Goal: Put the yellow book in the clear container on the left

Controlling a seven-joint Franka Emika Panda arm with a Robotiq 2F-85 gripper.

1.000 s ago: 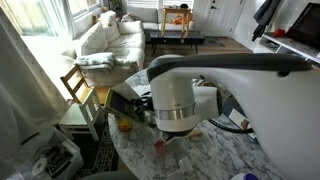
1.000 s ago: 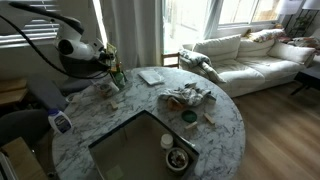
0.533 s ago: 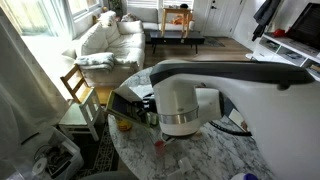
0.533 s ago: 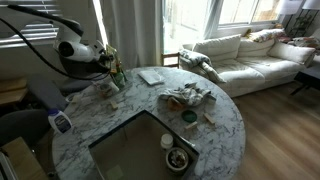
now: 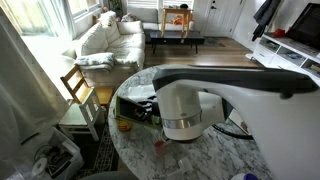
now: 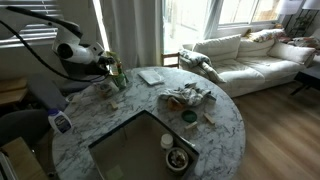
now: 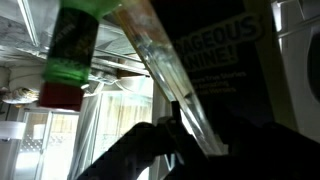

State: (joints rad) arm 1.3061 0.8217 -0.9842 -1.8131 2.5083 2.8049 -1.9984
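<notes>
Yellow book [image 7: 215,60] edge at the tool [image 7: 173,132], opening unclear

Glossy marbled tabletop [image 6: 225,125], translucent plastic container [image 6: 150,77], cloth sofa [image 6: 250,55]

A round marble-topped table [image 6: 225,120] is carrying everything, with an open, dark-rimmed box standing in its near half. A flat clear container [image 6: 151,77] is lying near the far edge, and a heap of crumpled odds and ends [image 6: 187,97] is resting near the middle. A small blue-labelled bottle [image 6: 60,122] is standing at one rim, and a round bowl [image 6: 177,158] is sitting by the box's corner.
</notes>
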